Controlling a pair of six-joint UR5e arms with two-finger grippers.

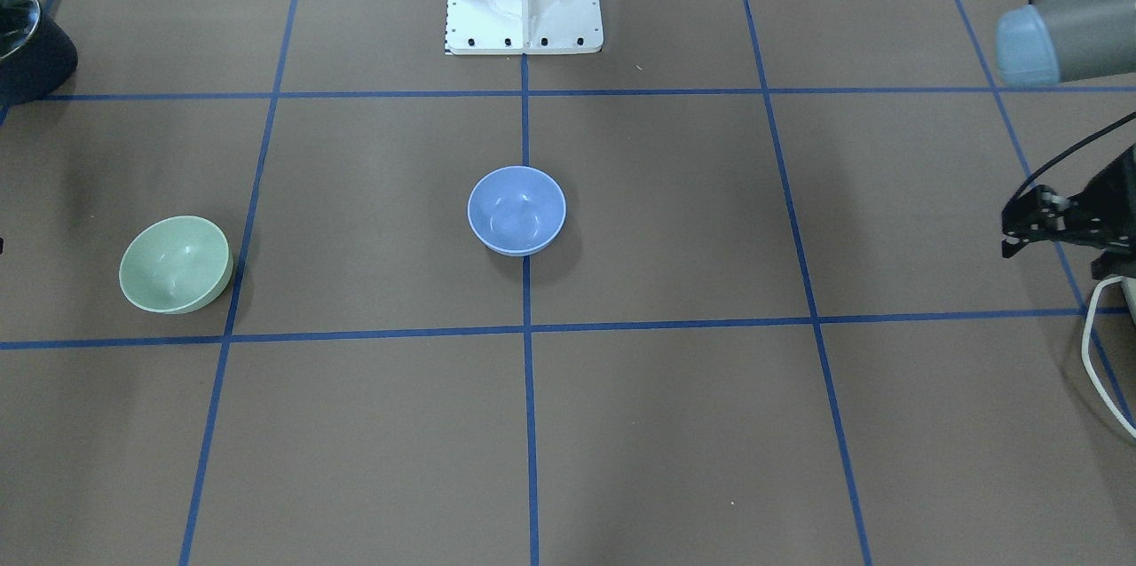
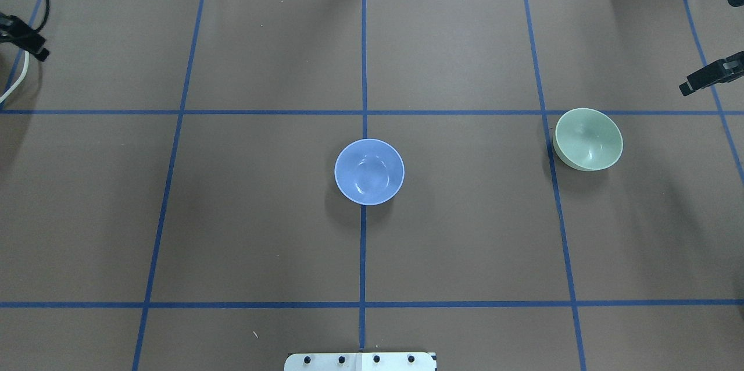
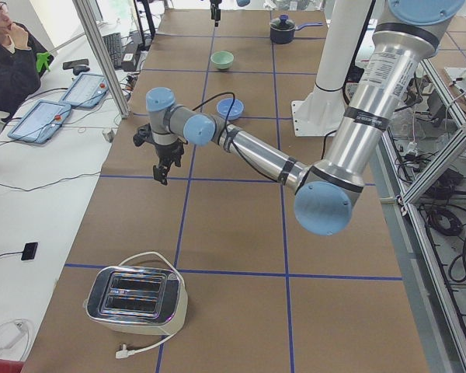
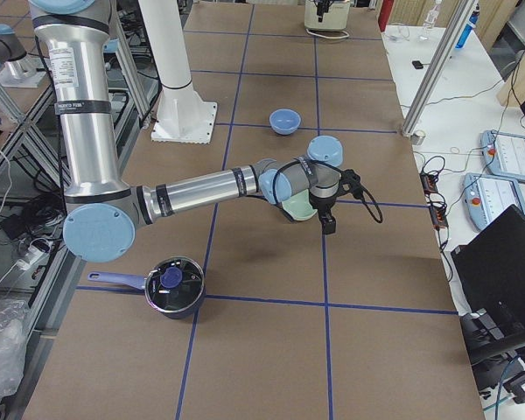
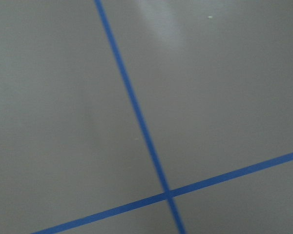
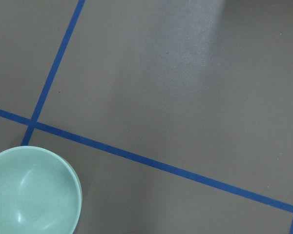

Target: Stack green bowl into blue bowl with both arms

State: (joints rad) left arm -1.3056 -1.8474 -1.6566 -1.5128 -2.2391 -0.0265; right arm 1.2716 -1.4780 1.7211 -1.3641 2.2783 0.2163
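The blue bowl [image 1: 516, 210] stands upright at the table's centre, on the middle tape line [image 2: 369, 171]. The green bowl [image 1: 176, 263] stands on the robot's right side [image 2: 588, 139], upright, and shows at the lower left of the right wrist view [image 6: 34, 192]. My right gripper [image 2: 686, 89] hovers beyond and to the right of the green bowl, apart from it; it is open and empty. My left gripper [image 1: 1008, 233] hangs far out on the robot's left [image 2: 40, 54], jaws apart and empty. The left wrist view shows only table.
A dark lidded pot [image 4: 173, 289] sits near the table's right end [image 1: 18, 25]. A toaster [image 3: 136, 299] with a white cable [image 1: 1100, 344] sits at the left end. The white base plate [image 2: 360, 361] is at the robot's edge. Blue tape lines grid the brown table.
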